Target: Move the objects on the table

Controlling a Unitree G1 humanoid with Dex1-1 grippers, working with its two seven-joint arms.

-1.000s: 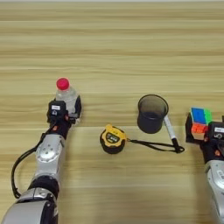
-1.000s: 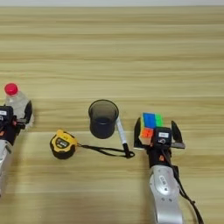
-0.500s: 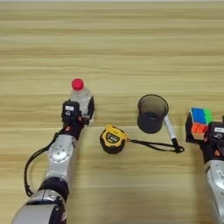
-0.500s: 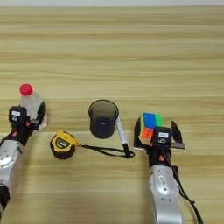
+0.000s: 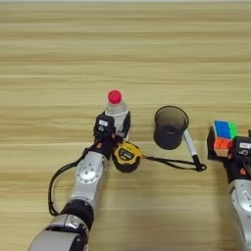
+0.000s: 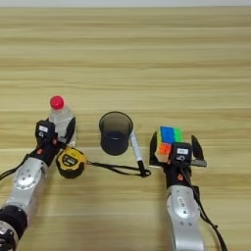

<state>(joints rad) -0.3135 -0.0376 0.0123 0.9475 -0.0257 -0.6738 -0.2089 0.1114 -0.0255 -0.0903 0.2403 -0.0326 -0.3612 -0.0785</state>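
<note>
My left hand [image 5: 113, 128] gripping bottle [image 5: 116, 109] upright, at tape measure's [image 5: 126, 156] 11 o'clock. Cup [image 5: 170, 127] at measure's 2 o'clock; pen [image 5: 190, 147] leaning beside cup. My right hand [image 6: 175, 145] standing open around cube [image 6: 167, 139] on surface [image 5: 125, 54].

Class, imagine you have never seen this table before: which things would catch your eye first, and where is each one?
Most striking is the small clear bottle with red cap, left of centre, upright in the left gripper, right beside the yellow-black tape measure. On the right, the multicolour puzzle cube sits between the open fingers of the right gripper. Between them stands the dark translucent cup, with the white-black pen beside it.
</note>
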